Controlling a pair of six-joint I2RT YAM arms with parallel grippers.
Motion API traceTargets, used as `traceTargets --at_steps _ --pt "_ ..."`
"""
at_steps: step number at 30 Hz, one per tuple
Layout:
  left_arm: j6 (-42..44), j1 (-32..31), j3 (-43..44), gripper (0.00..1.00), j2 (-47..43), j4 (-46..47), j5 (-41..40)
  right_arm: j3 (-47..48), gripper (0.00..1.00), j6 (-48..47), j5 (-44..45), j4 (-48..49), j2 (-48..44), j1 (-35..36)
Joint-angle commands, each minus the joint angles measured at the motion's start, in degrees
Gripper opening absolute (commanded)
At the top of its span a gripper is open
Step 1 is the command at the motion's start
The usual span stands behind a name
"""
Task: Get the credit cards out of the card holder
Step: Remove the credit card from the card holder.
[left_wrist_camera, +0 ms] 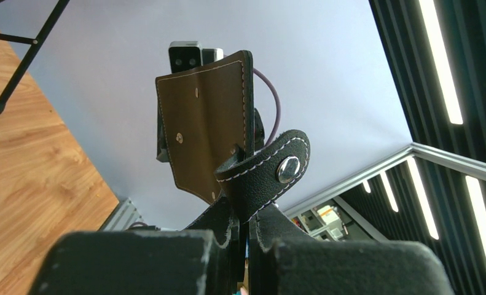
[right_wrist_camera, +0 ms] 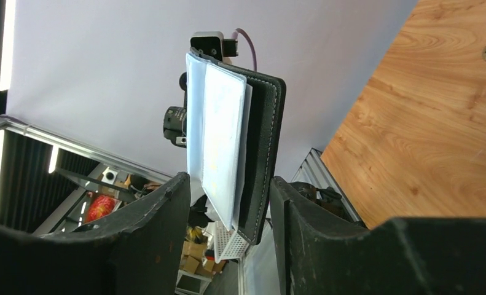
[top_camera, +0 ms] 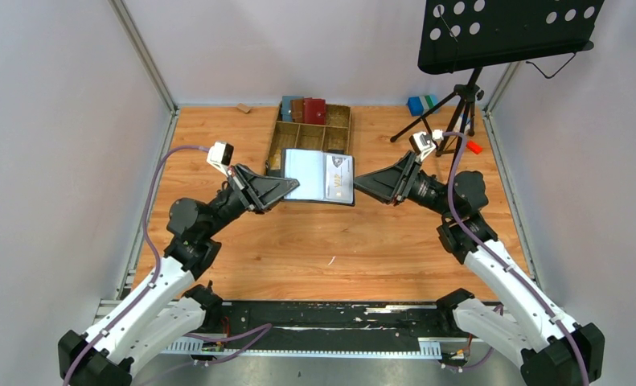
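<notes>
The black card holder (top_camera: 318,177) hangs open above the table between both grippers. Its pale sleeve pages face up, and a grey credit card (top_camera: 340,183) with gold lettering shows in the right page. My left gripper (top_camera: 292,186) is shut on the holder's left edge. In the left wrist view the snap tab (left_wrist_camera: 287,169) curls just above the left gripper (left_wrist_camera: 247,227). My right gripper (right_wrist_camera: 231,203) stands open astride the holder's right edge. The sleeve pages (right_wrist_camera: 219,141) and black cover (right_wrist_camera: 266,153) sit between its fingers, with a gap on each side.
A wooden compartment tray (top_camera: 336,137) lies just behind the holder, with red, brown and blue wallets (top_camera: 302,109) in its back row. A music stand's tripod (top_camera: 457,108) stands at the back right, beside a blue block (top_camera: 416,104) and an orange piece (top_camera: 473,147).
</notes>
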Motion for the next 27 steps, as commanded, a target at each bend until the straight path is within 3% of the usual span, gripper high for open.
traceTargets --at_steps 1,8,11,16,21,27 --pt "-2.16 0.24 0.81 0.0 0.77 5.78 -0.47 2.87 0.49 4.44 -2.38 5.7 1.26 0.2" --pt "-2.66 0.24 1.66 0.0 1.99 7.08 -0.03 4.35 0.46 3.49 -2.52 3.62 2.03 0.2" --pt "-2.95 0.24 2.07 0.0 2.89 8.22 0.5 6.2 0.72 1.23 -2.68 -1.13 2.57 0.14" --pt "-3.28 0.24 2.9 0.0 3.81 9.15 1.25 5.45 0.75 1.13 -1.68 -1.18 2.87 0.14" --pt "-3.02 0.24 2.65 0.0 3.77 9.29 1.27 4.95 0.61 1.68 -1.58 -0.37 3.64 0.14" --pt "-3.26 0.24 1.01 0.0 3.07 10.04 0.66 3.81 0.37 4.27 -1.5 3.38 3.63 0.18"
